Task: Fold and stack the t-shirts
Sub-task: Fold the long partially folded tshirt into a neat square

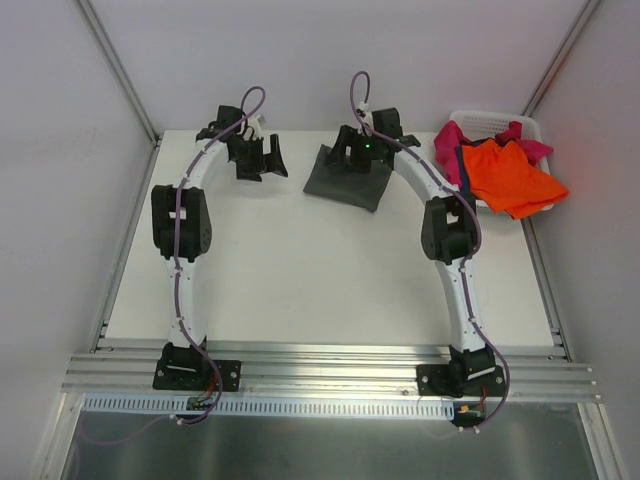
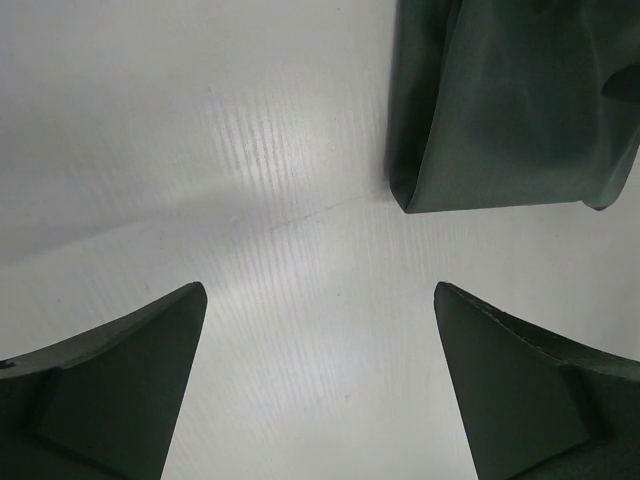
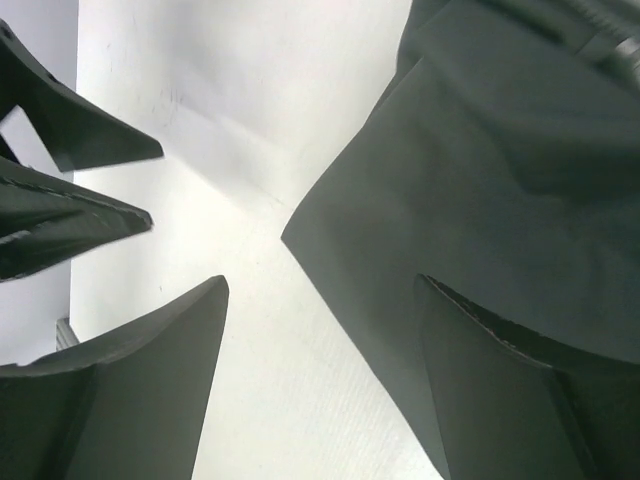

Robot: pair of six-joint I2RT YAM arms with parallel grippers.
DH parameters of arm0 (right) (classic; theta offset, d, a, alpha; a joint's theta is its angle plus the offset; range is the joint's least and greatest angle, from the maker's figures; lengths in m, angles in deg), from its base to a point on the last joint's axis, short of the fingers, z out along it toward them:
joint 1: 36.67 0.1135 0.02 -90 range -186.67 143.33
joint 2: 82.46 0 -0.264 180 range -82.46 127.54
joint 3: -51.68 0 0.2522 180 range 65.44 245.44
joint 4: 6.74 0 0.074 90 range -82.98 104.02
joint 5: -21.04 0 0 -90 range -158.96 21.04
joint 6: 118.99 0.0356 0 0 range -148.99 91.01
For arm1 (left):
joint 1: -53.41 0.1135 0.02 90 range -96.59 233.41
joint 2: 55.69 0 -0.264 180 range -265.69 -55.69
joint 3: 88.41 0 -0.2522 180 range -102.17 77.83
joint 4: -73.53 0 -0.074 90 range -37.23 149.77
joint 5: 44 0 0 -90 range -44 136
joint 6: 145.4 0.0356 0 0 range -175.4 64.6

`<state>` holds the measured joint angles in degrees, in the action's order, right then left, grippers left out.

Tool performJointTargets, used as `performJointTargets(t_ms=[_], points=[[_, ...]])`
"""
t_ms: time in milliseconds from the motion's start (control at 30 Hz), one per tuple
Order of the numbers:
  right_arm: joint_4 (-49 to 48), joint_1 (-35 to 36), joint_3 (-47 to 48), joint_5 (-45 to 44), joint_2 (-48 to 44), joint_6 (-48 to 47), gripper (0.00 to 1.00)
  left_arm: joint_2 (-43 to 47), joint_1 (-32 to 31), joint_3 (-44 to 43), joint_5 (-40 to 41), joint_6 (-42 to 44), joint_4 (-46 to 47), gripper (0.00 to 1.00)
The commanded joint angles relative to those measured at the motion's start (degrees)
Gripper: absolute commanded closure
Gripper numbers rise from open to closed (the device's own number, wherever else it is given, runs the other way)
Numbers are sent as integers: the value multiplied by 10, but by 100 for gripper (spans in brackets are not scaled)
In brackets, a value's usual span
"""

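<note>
A dark grey-olive t-shirt point(image 1: 345, 180) lies folded on the white table at the back centre. My right gripper point(image 1: 352, 152) hangs over its far edge, open and empty. In the right wrist view point(image 3: 320, 282) one finger is above the cloth point(image 3: 480, 180) and the other above bare table. My left gripper point(image 1: 262, 160) is open and empty over bare table, left of the shirt. In the left wrist view point(image 2: 318, 290) the shirt's folded corner point(image 2: 510, 100) lies ahead to the right. An orange t-shirt point(image 1: 512, 175), a magenta-pink one point(image 1: 452, 145) and a dark blue strip point(image 1: 462, 165) spill from the basket.
A white plastic laundry basket point(image 1: 497, 121) stands at the back right corner of the table point(image 1: 320, 270). Grey walls close in the left, back and right sides. The left gripper's fingers point(image 3: 90, 200) show at the left of the right wrist view.
</note>
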<state>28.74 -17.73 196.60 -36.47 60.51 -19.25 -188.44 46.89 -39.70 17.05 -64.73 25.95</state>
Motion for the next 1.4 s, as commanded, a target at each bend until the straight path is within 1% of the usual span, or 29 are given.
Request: performJointTargets(t_ms=[0, 267, 367, 533, 667, 867, 1000, 1200, 1367], points=[[3, 17, -12, 33, -10, 13, 21, 52, 2, 8, 13, 15, -15, 1], [16, 30, -43, 35, 4, 22, 21, 57, 4, -3, 6, -3, -18, 1], [31, 30, -77, 30, 0, 25, 20, 57, 5, -12, -3, -15, -17, 1], [36, 26, -146, 54, -17, 41, 20, 53, 12, -15, -30, -32, -18, 1], [55, 23, -172, 60, -24, 32, 20, 42, 18, -14, -47, -37, -19, 1], [59, 26, -236, 71, -73, 31, 20, 12, 19, -1, -125, -56, -20, 1], [61, 25, -269, 70, -98, 28, 20, -13, 14, 4, -155, -71, -19, 1], [57, 29, -263, 69, -104, 32, 20, -68, -5, 16, -193, -112, -10, 1], [57, 30, -248, 70, -99, 36, 20, -106, -30, -6, -201, -141, 12, 1]])
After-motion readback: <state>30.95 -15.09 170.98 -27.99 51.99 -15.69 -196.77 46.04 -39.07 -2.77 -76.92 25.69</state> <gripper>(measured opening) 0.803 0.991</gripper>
